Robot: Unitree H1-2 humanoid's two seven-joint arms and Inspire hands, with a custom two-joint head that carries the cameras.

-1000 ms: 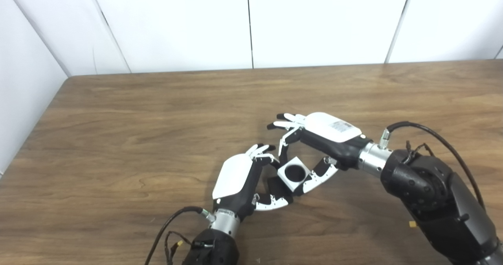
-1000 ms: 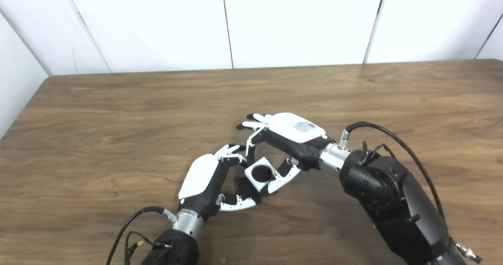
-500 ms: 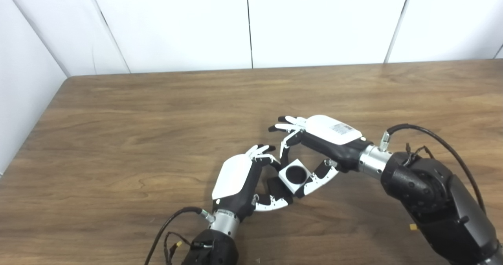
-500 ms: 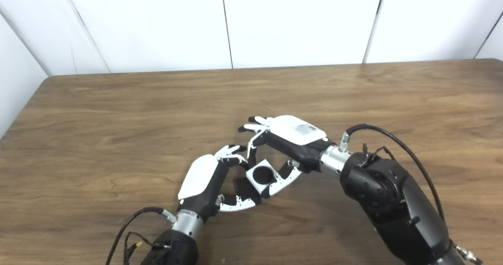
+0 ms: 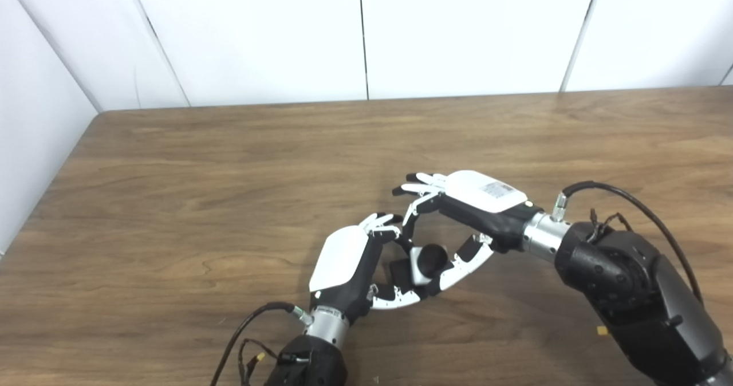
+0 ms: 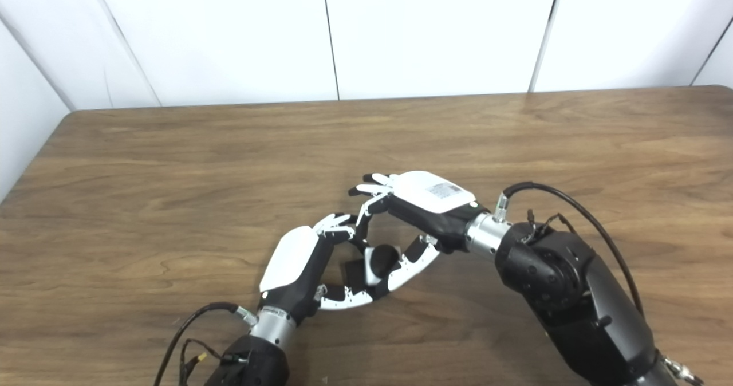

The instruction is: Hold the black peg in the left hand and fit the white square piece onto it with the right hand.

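Note:
My left hand is shut on a black peg, which shows only as a dark block between its fingers and thumb. My right hand pinches the white square piece between a finger and the thumb. The piece has a round dark hole and is tilted, pressed against the peg's end. Both hands meet just above the wooden table, near its front middle. In the right eye view the piece sits against the peg's end. How far the peg enters the hole is hidden.
White wall panels stand behind the table's far edge. The table's left edge runs close to a side wall. A small yellow speck lies near my right forearm. Cables hang off both wrists.
My right hand has moved slightly down and toward the front, carrying the white square piece from just above the peg onto its end. The piece has tilted, its top face now less visible. The left hand held still.

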